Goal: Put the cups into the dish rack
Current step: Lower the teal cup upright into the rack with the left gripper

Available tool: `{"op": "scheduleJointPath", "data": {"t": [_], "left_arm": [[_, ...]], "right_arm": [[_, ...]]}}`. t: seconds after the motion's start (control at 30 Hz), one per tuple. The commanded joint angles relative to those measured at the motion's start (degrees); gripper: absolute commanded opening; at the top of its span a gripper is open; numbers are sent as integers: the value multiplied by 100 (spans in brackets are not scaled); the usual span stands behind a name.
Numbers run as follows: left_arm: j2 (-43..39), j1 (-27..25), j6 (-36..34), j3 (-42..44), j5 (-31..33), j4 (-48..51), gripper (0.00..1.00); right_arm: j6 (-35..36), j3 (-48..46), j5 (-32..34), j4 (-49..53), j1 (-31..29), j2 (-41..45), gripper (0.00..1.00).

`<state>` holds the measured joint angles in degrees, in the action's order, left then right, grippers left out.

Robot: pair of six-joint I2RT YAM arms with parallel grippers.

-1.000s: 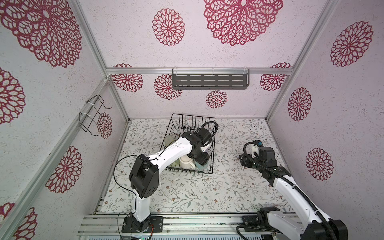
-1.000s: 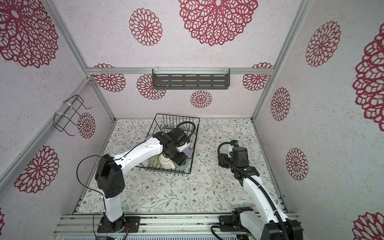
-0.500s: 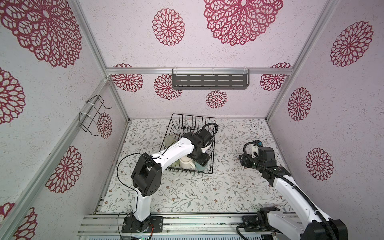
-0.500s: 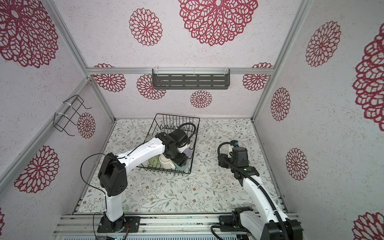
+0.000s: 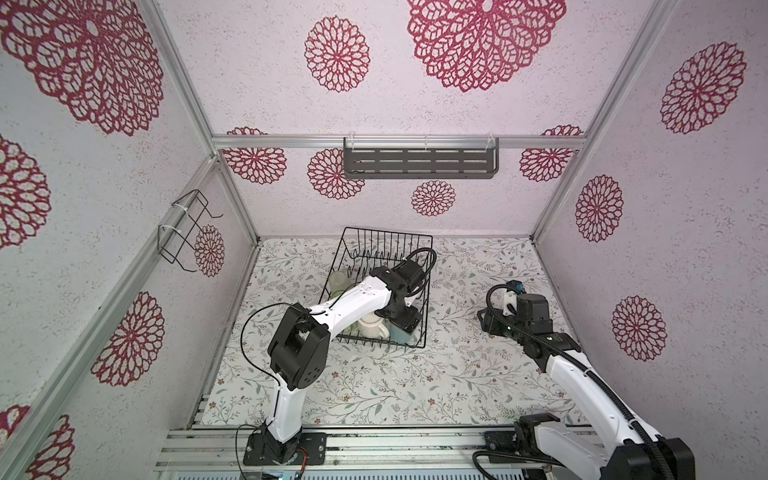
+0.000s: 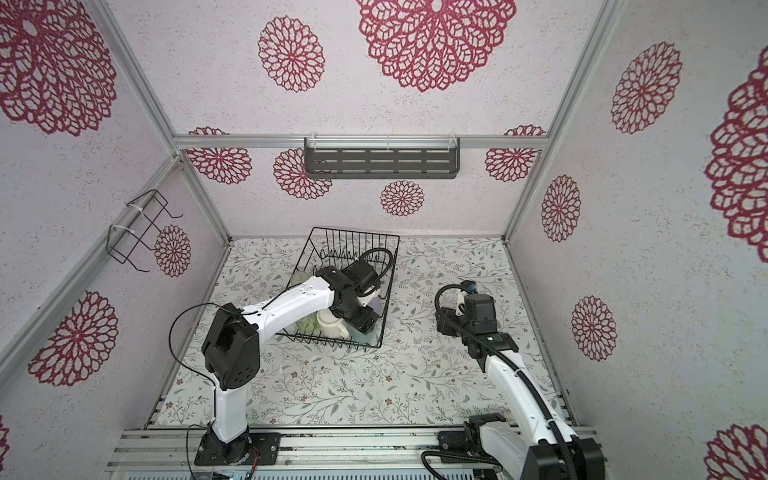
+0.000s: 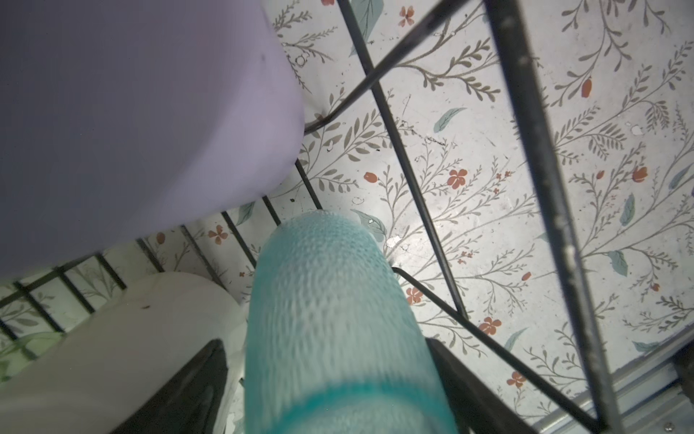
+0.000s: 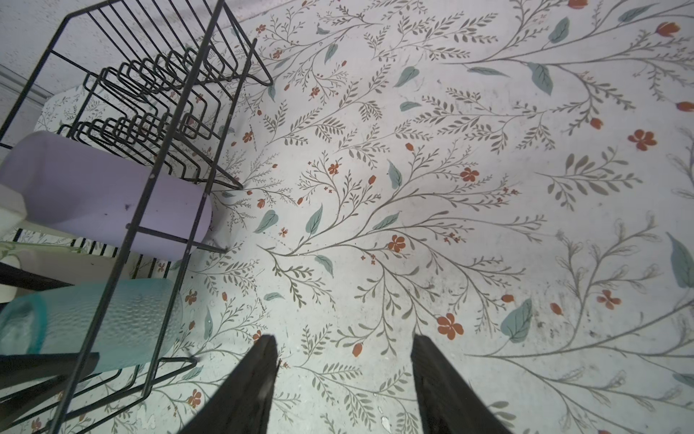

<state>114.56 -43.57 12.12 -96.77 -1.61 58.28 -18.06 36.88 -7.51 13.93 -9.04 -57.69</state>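
Observation:
The black wire dish rack (image 5: 386,241) stands at the middle back of the table. Inside it my left gripper (image 7: 323,344) straddles a translucent teal cup (image 7: 330,300) lying near the rack's front right corner. The jaws are open, and a gap shows between one finger (image 7: 210,360) and the cup. A lilac tumbler (image 7: 131,112) lies just beyond the teal cup, and a white mug (image 5: 372,328) sits beside it. A pale tumbler (image 5: 338,280) stands at the rack's left side. My right gripper (image 8: 343,342) hangs open over bare table, to the right of the rack.
A grey slotted shelf (image 5: 419,162) hangs on the back wall. A small black wire holder (image 5: 187,232) is fixed to the left wall. The floral tabletop (image 5: 415,382) lies between the rack and the front rail.
My left jaws have spread wider around the teal cup. The left arm's elbow has shifted slightly. The right arm has not moved.

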Motion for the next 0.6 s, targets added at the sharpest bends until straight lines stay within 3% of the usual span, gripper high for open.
{"op": "scheduleJointPath", "data": {"t": [0.0,0.23,0.57], "left_arm": [[-111,-29,104,-13,28,-185,85],[-145,-29,141,-18,142,-209,83],[-945,-38,291,-52,331,-290,83]], "right_arm": [[88,-16,76,-63,19,87,60],[88,-23,55,-70,19,75,60],[93,12,124,-79,18,204,60]]}}
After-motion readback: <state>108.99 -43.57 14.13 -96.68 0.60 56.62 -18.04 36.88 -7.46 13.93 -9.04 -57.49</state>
